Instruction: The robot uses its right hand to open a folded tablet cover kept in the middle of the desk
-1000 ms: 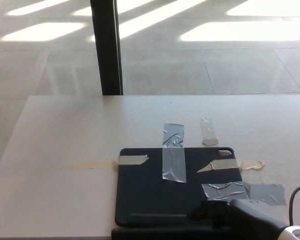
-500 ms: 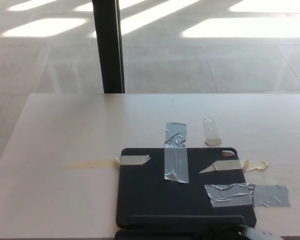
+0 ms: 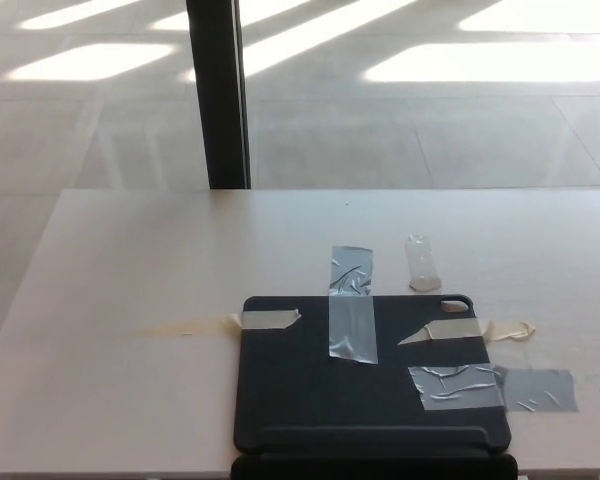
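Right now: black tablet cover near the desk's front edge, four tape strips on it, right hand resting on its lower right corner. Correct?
Not quite. No hand shows in the head view; the lower right corner is bare. The rest holds: the black tablet cover lies near the front edge of the desk with four tape strips on it.

No part of the robot's body shows in the head view: neither arm, neither wrist, left hand and right hand both out of frame.
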Available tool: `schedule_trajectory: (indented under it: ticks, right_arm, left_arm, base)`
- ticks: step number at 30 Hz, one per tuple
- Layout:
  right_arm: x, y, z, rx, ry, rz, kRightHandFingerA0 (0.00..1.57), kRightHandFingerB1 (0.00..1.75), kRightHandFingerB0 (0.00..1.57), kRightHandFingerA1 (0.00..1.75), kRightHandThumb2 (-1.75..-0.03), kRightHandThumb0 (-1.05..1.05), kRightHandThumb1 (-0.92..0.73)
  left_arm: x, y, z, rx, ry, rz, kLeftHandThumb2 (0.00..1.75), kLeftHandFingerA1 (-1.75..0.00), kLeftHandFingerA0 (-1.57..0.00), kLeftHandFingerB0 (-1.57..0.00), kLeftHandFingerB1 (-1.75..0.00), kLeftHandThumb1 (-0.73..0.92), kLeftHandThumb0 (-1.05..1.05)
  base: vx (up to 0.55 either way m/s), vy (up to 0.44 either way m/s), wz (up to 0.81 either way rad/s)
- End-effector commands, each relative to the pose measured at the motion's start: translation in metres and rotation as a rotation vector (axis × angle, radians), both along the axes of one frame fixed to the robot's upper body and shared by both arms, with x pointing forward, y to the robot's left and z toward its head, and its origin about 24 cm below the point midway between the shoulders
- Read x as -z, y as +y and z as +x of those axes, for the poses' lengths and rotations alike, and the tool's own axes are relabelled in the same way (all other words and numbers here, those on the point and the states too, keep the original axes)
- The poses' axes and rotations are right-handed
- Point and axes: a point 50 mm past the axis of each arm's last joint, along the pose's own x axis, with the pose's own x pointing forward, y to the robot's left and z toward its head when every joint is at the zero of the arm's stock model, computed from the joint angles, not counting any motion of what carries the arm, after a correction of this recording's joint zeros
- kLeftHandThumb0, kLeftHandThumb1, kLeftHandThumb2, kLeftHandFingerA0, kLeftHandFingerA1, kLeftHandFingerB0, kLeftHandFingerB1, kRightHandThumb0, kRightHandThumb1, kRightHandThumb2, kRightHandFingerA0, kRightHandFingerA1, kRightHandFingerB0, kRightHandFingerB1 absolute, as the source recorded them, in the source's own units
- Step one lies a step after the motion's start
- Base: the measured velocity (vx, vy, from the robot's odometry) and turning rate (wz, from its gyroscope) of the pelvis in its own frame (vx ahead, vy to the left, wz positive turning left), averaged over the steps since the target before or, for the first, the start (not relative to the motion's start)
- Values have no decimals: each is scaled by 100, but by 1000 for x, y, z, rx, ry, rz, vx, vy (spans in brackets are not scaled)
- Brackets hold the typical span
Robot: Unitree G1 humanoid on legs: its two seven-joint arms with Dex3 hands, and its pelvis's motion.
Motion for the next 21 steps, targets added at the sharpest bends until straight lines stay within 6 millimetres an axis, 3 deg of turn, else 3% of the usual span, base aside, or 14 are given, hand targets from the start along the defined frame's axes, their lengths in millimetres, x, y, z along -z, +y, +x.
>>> schedule_trajectory:
  ticks: [1,2,3,4,5,6,10,12,13,14,17,19,20,21]
  right_arm:
    - [1,-8,1,107,108,101,38,34,35,41,-59,-63,-63]
    - [-1,-9,3,109,110,101,38,34,35,41,-59,-63,-63]
    - [-7,-11,8,101,90,97,38,35,33,42,-62,-66,-59]
    - [-21,-17,22,110,48,153,34,45,20,56,-88,-60,-47]
    - [-31,-20,30,126,19,195,36,32,36,40,-58,-55,-62]
    - [-36,-22,34,135,-7,213,39,33,37,41,-58,-55,-59]
    - [-70,-35,58,163,-164,266,38,34,37,42,-58,-58,-60]
    - [-102,-54,79,186,-315,265,39,34,37,43,-59,-58,-60]
    - [-127,-76,91,271,-408,314,31,47,30,53,-83,-65,-46]
    - [-137,-87,94,320,-436,365,28,49,31,52,-83,-61,-44]
    - [-159,-119,98,447,-508,446,34,49,38,53,-81,-67,-45]
    - [-165,-146,98,517,-549,503,36,48,26,57,-82,-52,-41]
    - [-165,-182,89,681,-603,508,45,37,37,45,-57,-55,-56]
    - [-161,-196,85,753,-613,523,49,38,42,46,-56,-51,-55]
  left_arm:
    - [-2,4,-6,-30,-14,-7,84,-88,-82,-64,-77,32,-47]
    - [-2,4,-6,-33,-12,-6,84,-88,-82,-64,-77,32,-47]
    - [-1,4,-7,-33,-3,-5,60,-85,-80,-70,-77,46,-43]
    - [-1,3,-8,-27,0,-4,60,-86,-82,-71,-77,45,-44]
    - [0,3,-9,-21,3,-2,85,-89,-84,-65,-78,32,-48]
    - [0,3,-10,-21,5,-3,60,-87,-84,-71,-78,46,-44]
    - [2,4,-15,-30,14,-8,61,-88,-85,-76,-81,45,-44]
    - [3,4,-17,-34,10,-10,62,-90,-85,-76,-81,44,-44]
    - [3,4,-17,-35,22,-5,61,-87,-82,-76,-80,43,-45]
    - [2,4,-18,-34,28,-5,61,-88,-83,-77,-79,44,-46]
    - [3,5,-21,-35,33,-6,61,-88,-83,-72,-77,44,-45]
    - [3,5,-22,-32,35,-7,61,-88,-84,-71,-77,44,-45]
    - [5,5,-24,-28,33,-9,82,-90,-87,-67,-78,30,-53]
    - [5,4,-24,-31,26,-10,83,-92,-88,-72,-81,29,-52]
  base:
    - [0,0,0]
    - [0,0,0]
    - [0,0,0]
    - [0,0,0]
    - [0,0,0]
    - [0,0,0]
    - [0,0,0]
    - [0,0,0]
    - [0,0,0]
    - [0,0,0]
    - [0,0,0]
    - [0,0,0]
    - [0,0,0]
    - [0,0,0]
